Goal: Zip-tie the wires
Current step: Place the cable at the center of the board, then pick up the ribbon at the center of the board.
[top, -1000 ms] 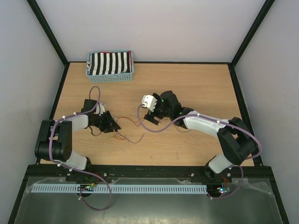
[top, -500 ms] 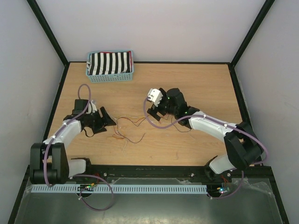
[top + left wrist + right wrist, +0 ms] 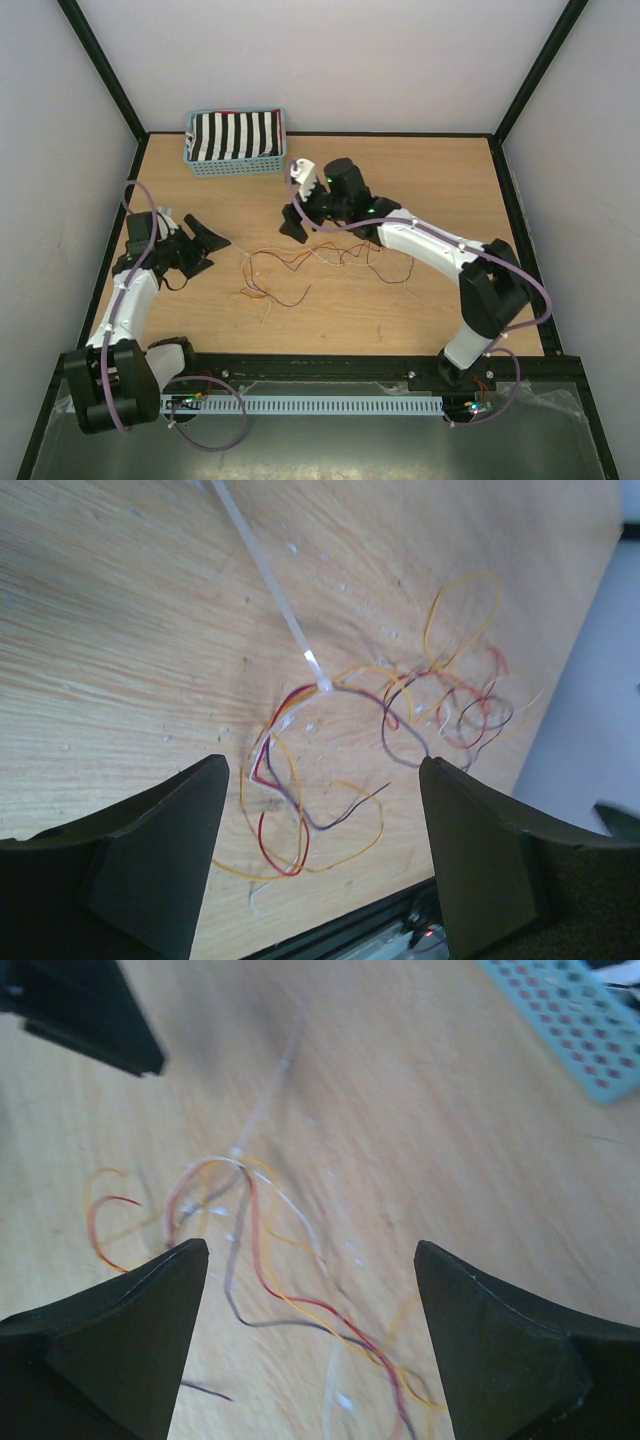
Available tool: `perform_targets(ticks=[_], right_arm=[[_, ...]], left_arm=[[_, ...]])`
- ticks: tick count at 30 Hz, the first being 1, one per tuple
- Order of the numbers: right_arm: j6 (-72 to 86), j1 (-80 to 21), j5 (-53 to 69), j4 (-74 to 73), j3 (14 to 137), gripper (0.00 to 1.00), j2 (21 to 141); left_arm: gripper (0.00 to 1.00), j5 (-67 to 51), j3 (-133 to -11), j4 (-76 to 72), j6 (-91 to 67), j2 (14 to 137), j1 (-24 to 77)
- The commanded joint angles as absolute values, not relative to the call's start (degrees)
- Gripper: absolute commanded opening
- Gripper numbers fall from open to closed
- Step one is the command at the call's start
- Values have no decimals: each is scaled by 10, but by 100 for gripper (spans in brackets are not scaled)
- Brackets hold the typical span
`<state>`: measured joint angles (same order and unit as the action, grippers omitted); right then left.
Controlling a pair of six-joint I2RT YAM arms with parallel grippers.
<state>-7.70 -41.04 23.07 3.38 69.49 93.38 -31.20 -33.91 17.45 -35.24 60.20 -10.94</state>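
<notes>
In the middle of the wooden table (image 3: 430, 185), the wires (image 3: 300, 262) lie loose as a thin tangle of orange, red, dark and pale strands, spread from left to right between the two arms. The left gripper (image 3: 208, 252) is just off the tangle's left end, apart from it, its jaws spread wide with nothing between them. In the left wrist view the strands show in the gap between its two dark fingers (image 3: 160, 860), lying flat on the wood ahead of them and touching neither. A pale, narrow zip-tie strip (image 3: 265, 585) runs from the top of that view down to the spot where several strands come together; whether it loops around them or only lies against them cannot be told.

The right gripper (image 3: 296, 222) is at the far side of the tangle, near its left half, and it too is released and empty. Its wrist view is blurred, but the strands show on the table in the gap between its fingers (image 3: 110, 1330), clear of both. A blue basket (image 3: 235, 166) holding striped cloth sits at the far left edge, well apart from the wires.
</notes>
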Motion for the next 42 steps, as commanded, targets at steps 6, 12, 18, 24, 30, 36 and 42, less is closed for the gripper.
perform_targets(ticks=[6, 12, 18, 24, 30, 36, 42], right_arm=[[42, -444, 291, -89, 877, 86, 1100], [63, -455, 287, -98, 911, 84, 1154], [69, -458, 280, -97, 925, 84, 1160], [68, -458, 273, -97, 928, 84, 1160], [54, -458, 265, -98, 928, 84, 1160], [52, -458, 265, -98, 931, 84, 1165], [43, -458, 268, -100, 931, 83, 1170]], left_arm=[[75, -372, -285, -1, -463, 689, -167], [73, -376, -285, -82, -483, 767, -161], [71, -356, -305, -137, -499, 843, -129], [69, -323, -326, -185, -511, 910, -94], [55, -318, -337, -225, -516, 960, -87], [49, -317, -332, -236, -512, 966, -84], [39, -318, -332, -240, -505, 961, -79]])
